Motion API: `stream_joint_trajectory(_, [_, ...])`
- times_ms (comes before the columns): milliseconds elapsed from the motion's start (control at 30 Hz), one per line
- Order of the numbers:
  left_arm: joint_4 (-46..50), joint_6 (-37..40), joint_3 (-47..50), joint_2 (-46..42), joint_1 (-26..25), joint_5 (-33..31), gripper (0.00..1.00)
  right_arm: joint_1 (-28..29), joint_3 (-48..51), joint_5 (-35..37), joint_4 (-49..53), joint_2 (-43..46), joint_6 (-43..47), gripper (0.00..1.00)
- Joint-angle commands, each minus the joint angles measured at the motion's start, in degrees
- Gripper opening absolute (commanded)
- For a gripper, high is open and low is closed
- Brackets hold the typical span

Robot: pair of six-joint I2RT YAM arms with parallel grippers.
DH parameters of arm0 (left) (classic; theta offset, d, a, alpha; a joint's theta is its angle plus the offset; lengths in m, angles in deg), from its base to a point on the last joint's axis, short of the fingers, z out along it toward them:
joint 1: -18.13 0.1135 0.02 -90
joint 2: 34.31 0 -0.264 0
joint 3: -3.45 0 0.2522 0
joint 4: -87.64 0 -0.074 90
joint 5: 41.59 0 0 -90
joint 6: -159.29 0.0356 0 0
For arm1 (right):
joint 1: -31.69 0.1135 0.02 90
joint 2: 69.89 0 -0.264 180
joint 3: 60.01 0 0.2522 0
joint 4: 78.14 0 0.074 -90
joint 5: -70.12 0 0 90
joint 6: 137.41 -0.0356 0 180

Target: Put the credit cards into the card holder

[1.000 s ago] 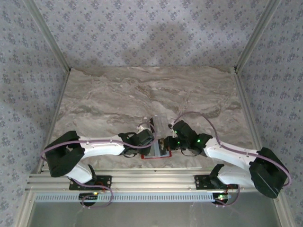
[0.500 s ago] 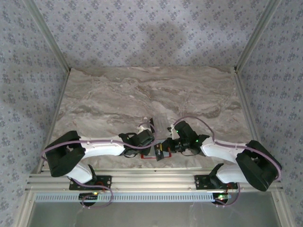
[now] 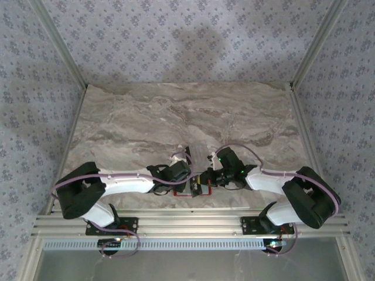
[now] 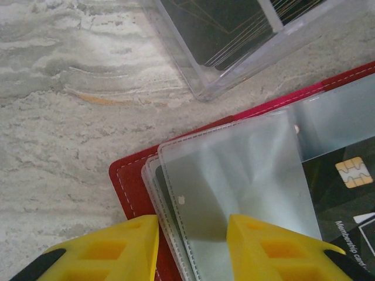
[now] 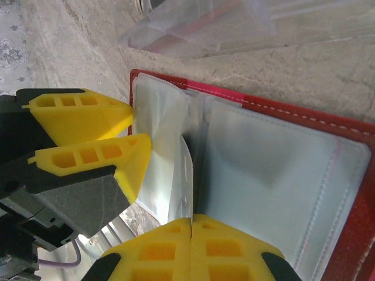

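Right tool (image 5: 191, 221) — probably pinching credit card edge

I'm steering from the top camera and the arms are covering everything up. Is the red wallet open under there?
Observer: Yes. On the right wrist camera the card holder lies open with its inside facing up.
Operator: Is there a card in it yet?
Observer: The left wrist camera shows one dark credit card with a gold chip, still held over the clear plastic inside.
Operator: What's my right hand doing?
Observer: The right gripper looks shut on the dark card, which stands up on edge near the wallet's middle.
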Motion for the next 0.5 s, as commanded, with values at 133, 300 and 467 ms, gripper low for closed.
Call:
stream_joint_trajectory(133, [1.2, -0.4, 2.0, 1.0, -0.3, 0.2, 0.36, -0.6, -2.5, -1.3, -2.9, -4.9, -0.9, 0.0])
stream_joint_trajectory(300, [1.2, -0.5, 2.6, 0.1, -0.3, 0.2, 0.35, 0.0, -2.5, 1.2, -4.2, -6.1, -1.2, 0.0])
stream_joint_trajectory(467, [1.2, -0.6, 3.6, -1.2, -0.3, 0.2, 0.36, 1.4, -2.0, 6.6, -2.4, -4.4, -0.9, 0.0])
